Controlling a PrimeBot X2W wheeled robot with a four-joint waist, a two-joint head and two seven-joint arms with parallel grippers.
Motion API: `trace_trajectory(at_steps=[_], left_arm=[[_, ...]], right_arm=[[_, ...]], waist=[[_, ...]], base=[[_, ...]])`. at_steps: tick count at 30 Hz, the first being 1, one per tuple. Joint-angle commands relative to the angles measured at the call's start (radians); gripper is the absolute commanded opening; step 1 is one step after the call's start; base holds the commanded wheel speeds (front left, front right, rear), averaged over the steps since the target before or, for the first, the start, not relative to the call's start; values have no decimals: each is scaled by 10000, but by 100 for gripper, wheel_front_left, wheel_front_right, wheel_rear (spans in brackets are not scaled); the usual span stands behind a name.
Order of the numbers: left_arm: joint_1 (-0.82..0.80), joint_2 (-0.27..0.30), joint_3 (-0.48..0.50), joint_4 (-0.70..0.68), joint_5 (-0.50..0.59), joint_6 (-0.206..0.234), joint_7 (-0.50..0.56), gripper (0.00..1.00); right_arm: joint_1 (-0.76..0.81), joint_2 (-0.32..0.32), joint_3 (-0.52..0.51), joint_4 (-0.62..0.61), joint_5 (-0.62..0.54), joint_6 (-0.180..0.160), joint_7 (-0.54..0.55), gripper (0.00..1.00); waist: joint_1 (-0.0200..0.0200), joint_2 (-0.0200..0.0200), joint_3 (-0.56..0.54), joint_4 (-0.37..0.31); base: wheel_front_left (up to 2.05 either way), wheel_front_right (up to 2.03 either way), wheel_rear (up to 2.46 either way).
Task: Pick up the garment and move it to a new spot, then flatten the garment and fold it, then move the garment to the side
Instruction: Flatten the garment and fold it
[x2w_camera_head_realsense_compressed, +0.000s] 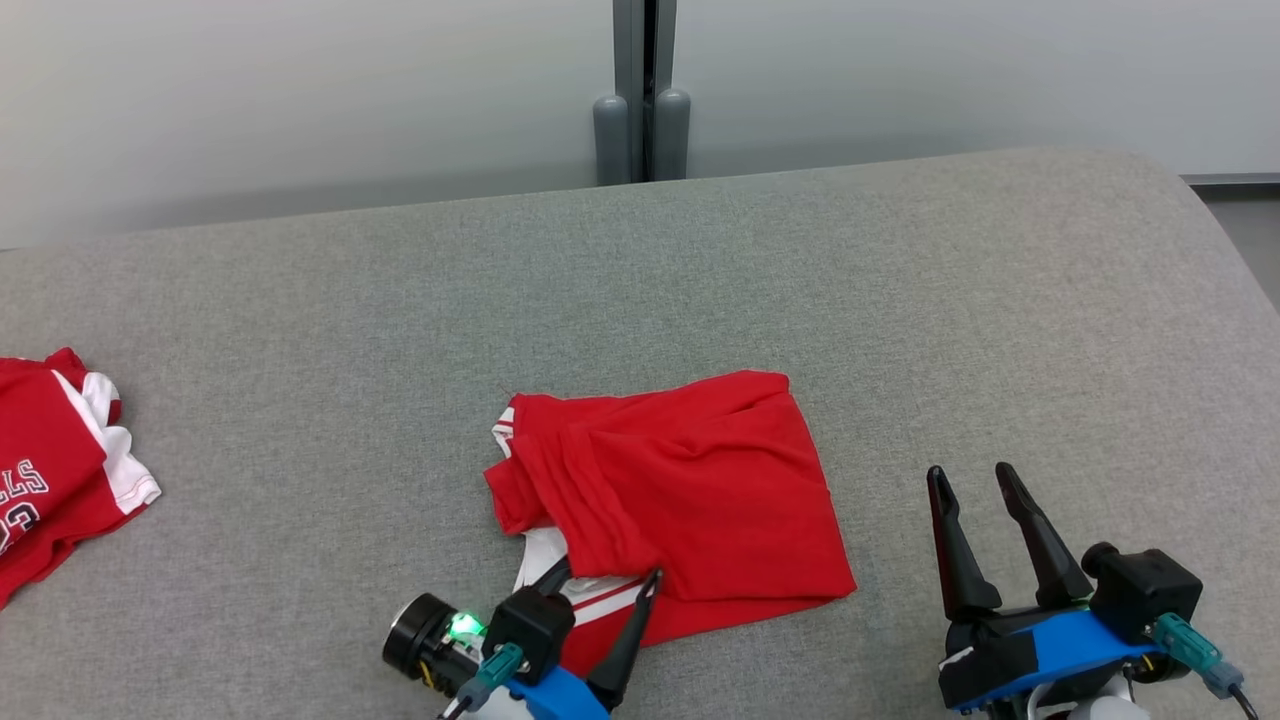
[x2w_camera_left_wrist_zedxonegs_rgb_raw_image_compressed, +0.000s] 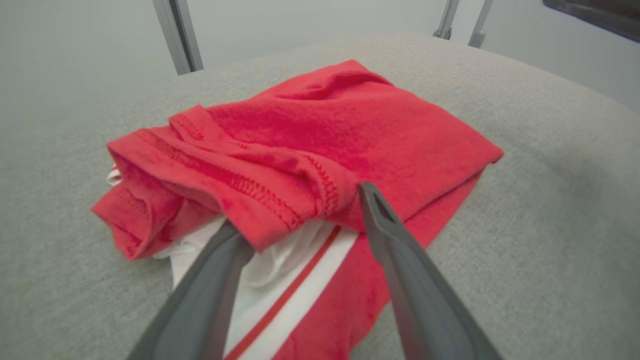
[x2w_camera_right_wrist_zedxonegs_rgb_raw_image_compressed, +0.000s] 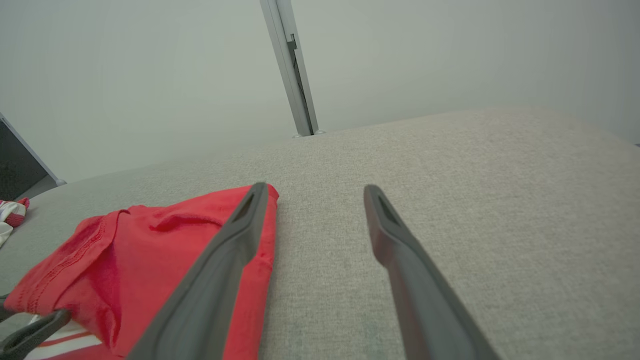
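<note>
Closest to us, at the bottom edge of the head view, our left tool (x2w_camera_head_realsense_compressed: 607, 580) points into the near edge of the garment with its fingers spread apart and clamped on nothing. Beneath everything runs a wide grey cloth-covered bench (x2w_camera_head_realsense_compressed: 400, 300), ending at a pale wall with a grey post (x2w_camera_head_realsense_compressed: 643, 100).

At the middle of the bench lies the garment (x2w_camera_head_realsense_compressed: 690, 480), a red shirt folded into a rough rectangle. Its long axis runs left to right across us, with the bunched end on the left. A second red and white garment (x2w_camera_head_realsense_compressed: 50, 470) sits well apart at the far left.

Our right tool (x2w_camera_head_realsense_compressed: 970, 473) rests to the right of the shirt, clear of its edge, fingers likewise apart and empty. The left arm is plainly nearer, so we judge that the next grasp falls to it.

From the left wrist view we learn more: one finger (x2w_camera_left_wrist_zedxonegs_rgb_raw_image_compressed: 210, 280) lies under the red top fold and over a white striped panel (x2w_camera_left_wrist_zedxonegs_rgb_raw_image_compressed: 290, 290), while the other ends at the hem. Whether either one presses the cloth, we cannot tell.
</note>
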Motion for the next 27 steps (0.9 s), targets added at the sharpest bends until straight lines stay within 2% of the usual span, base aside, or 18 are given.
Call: trace_trajectory(at_steps=[1,2,3,4,5,16,22,23,24,25,27], left_arm=[[-308,-82,-88,68,-167,-12,-47,94],[-379,-99,-124,96,-233,-12,-45,43],[-424,-117,-155,115,-311,-12,-45,17],[-424,-117,-155,115,-311,-12,-45,17],[-450,-131,-148,88,-382,-12,-45,0],[847,419,275,-1400,-739,-12,-45,0],[1527,600,-47,-1241,-1019,-12,-45,0],[1554,584,-107,-1159,-1081,-12,-47,4],[1529,559,-92,-1154,-1107,-12,-47,88],[1531,537,-53,-1145,-1165,-12,-45,100],[1542,496,148,-1290,-1180,-12,-47,100]], right_arm=[[-127,-14,21,19,31,1,-34,100],[-140,-14,24,27,39,3,-34,100],[-149,-14,14,28,46,1,-34,100],[-149,-14,14,28,46,1,-34,100],[-150,-12,12,32,61,1,-34,100],[222,-15,-260,167,44,1,-34,100],[223,-14,-296,286,2,3,-34,100],[215,-14,-303,310,-1,3,-34,100],[208,-14,-308,328,-5,1,-34,100],[194,-14,-319,348,-11,1,-34,100],[174,-14,-337,377,-24,1,-34,100]], waist=[[-1,-1,38,-1],[-1,-1,50,3],[-1,-1,57,13],[-1,-1,57,13],[-1,-1,57,23],[-1,-1,-203,470],[-1,-1,-197,715],[-1,-1,-195,738],[-1,-1,-193,759],[-1,-1,-187,776],[-1,-1,-183,799]], base=[[0,0,0],[0,0,0],[0,0,0],[0,0,0],[0,0,0],[0,0,0],[0,0,0],[0,0,0],[0,0,0],[0,0,0],[0,0,0]])
